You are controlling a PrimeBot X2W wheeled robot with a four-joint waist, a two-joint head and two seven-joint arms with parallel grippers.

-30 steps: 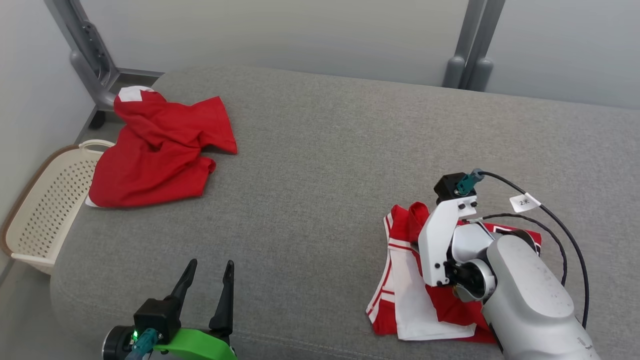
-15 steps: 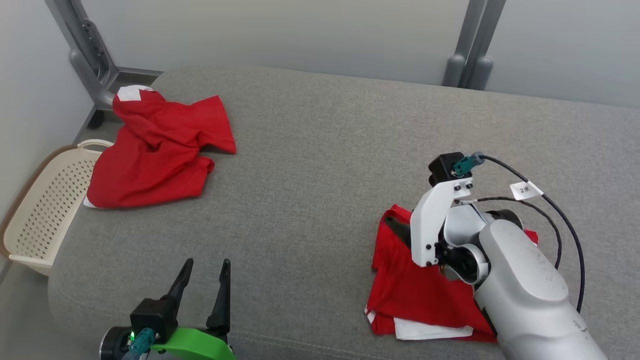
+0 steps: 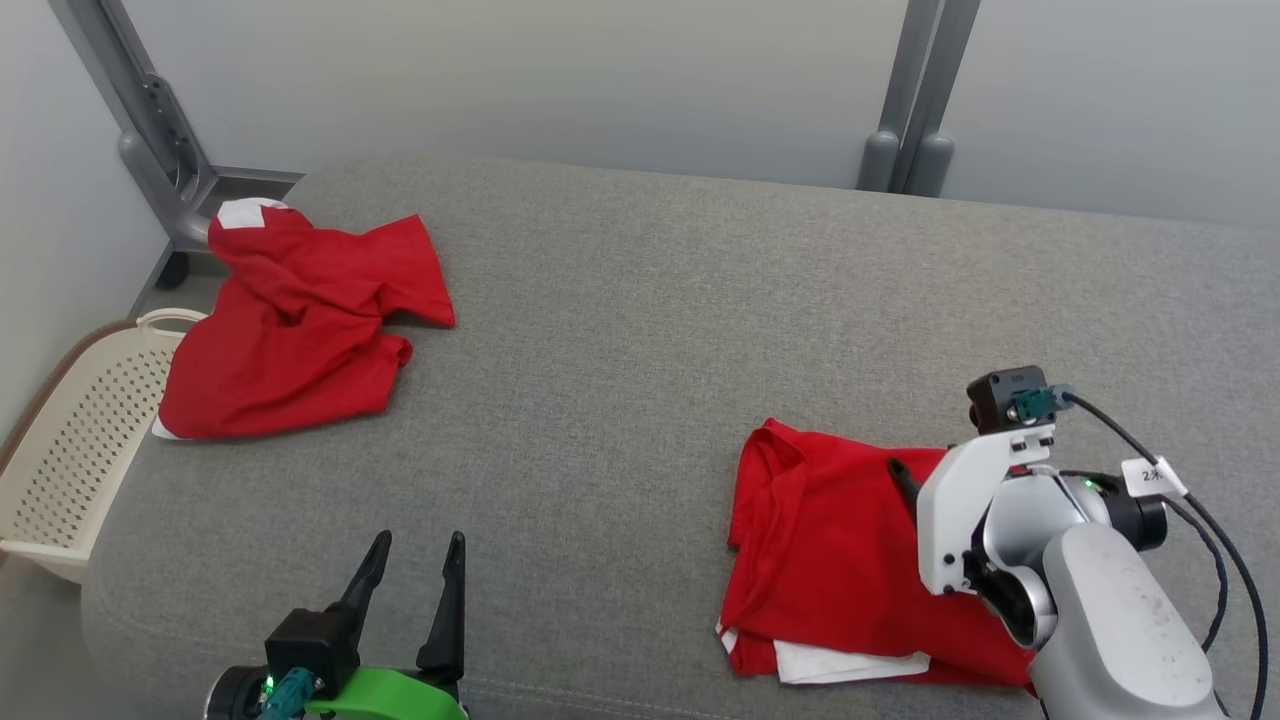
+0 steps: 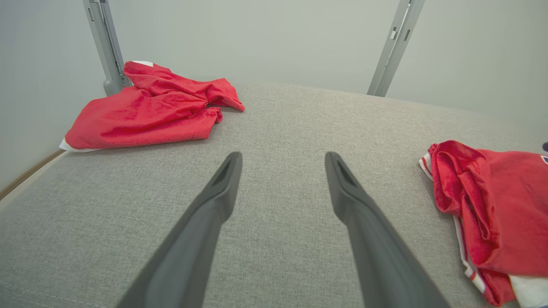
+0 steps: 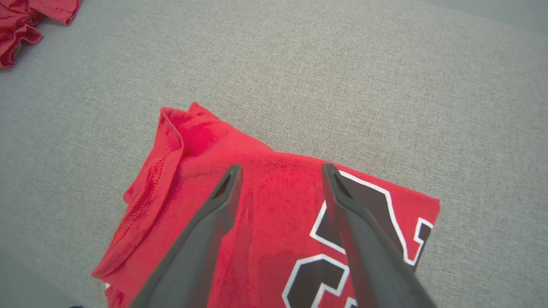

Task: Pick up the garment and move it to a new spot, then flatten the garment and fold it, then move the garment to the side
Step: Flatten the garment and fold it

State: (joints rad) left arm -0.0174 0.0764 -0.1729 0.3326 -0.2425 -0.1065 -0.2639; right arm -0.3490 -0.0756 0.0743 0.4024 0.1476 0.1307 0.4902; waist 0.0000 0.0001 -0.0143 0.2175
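Note:
The garment (image 3: 830,540) is a red jersey lying folded on the grey cushion at the right, with a white layer showing at its near edge. The right wrist view shows its black, white-edged numeral (image 5: 368,222). My right gripper (image 5: 281,171) hovers just above it, open and holding nothing. One of its dark fingers (image 3: 903,480) shows over the cloth in the head view. My left gripper (image 3: 418,545) stands open and holding nothing at the near left edge, well away from the garment (image 4: 492,205).
A second red garment (image 3: 300,330) lies crumpled at the far left of the cushion (image 3: 620,330). A cream perforated basket (image 3: 60,450) sits on the floor beyond the left edge. Grey metal posts (image 3: 905,100) rise behind the cushion.
My right gripper opened and let go of the garment's fold, which now lies red side up over the white part. The right arm drew back to the right. The head camera shifted slightly.

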